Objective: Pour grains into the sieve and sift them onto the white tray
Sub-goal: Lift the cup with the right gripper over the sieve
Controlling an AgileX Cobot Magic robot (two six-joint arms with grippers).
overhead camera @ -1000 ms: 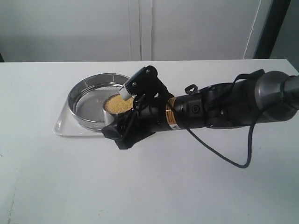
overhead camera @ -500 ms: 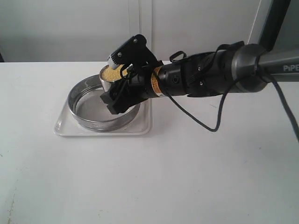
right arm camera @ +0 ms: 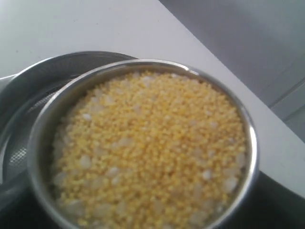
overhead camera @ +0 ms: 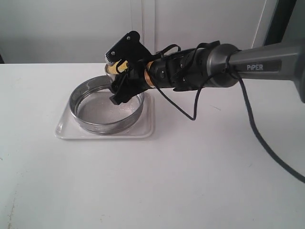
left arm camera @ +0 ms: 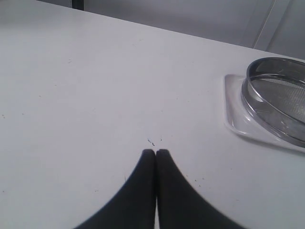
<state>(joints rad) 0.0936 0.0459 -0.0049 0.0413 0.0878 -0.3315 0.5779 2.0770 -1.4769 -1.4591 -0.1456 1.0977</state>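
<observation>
The task is near its beginning, I judge. The sieve (overhead camera: 102,125) stands inside the white tray (overhead camera: 64,130), and its mesh looks bare. The grains (right arm camera: 152,148) are all in the steel cup (right arm camera: 43,129), which is full almost to the rim. The right gripper (overhead camera: 119,71) has its jaws wide apart around this cup and holds it above the sieve's far edge. Pouring and sifting are both left to do. The left gripper (left arm camera: 156,153) has its jaws pressed together on nothing, over the bare table (left arm camera: 71,95) near the tray. In the exterior view the cup is almost hidden behind the fingers (only a bit of yellow shows), so I cannot tell how much it tilts.
</observation>
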